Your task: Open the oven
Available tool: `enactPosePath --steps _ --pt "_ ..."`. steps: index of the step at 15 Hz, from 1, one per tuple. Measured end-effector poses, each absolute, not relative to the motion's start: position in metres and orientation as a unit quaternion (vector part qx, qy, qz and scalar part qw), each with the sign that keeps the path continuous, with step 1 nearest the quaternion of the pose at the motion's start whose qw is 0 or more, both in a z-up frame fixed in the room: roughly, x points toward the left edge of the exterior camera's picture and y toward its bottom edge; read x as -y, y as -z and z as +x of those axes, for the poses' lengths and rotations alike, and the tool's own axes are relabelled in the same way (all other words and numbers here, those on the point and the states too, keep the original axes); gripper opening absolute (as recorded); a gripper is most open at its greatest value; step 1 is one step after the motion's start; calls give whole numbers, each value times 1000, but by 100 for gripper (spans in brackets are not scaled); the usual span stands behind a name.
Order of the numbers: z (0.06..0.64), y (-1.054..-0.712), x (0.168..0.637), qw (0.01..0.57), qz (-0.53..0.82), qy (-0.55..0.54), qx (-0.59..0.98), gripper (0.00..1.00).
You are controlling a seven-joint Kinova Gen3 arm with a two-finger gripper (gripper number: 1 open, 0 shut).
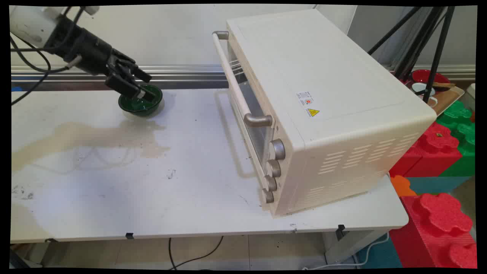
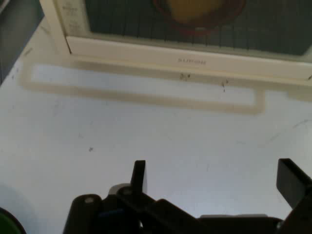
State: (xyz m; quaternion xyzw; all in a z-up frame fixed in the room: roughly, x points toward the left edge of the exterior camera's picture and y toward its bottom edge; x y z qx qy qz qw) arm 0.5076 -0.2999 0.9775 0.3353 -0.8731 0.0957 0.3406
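Observation:
My black gripper (image 1: 144, 85) hangs open at the table's back left, tilted toward the oven, with nothing between its fingers. Right under it sits a dark green bowl (image 1: 141, 102); whether a finger touches the rim I cannot tell. In the hand view only a sliver of the green bowl (image 2: 7, 223) shows at the lower left, outside the open gripper (image 2: 214, 181). A cream toaster oven (image 1: 323, 95) stands to the right with its door shut. Through the oven's glass (image 2: 122, 17) I see a red dish (image 2: 200, 14) with something yellow in it.
My arm's brownish shadow falls across the table left of centre. Off the table's right end stand red and green foam blocks (image 1: 441, 144), black tripod legs (image 1: 422, 42) and a wooden tray (image 1: 445, 97) with dishes. The oven's handle (image 1: 234, 80) juts toward the bowl.

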Motion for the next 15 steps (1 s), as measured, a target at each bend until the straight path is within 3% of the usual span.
enactPosePath --steps 15 --pt "472 -1046 330 433 325 -109 834 100"
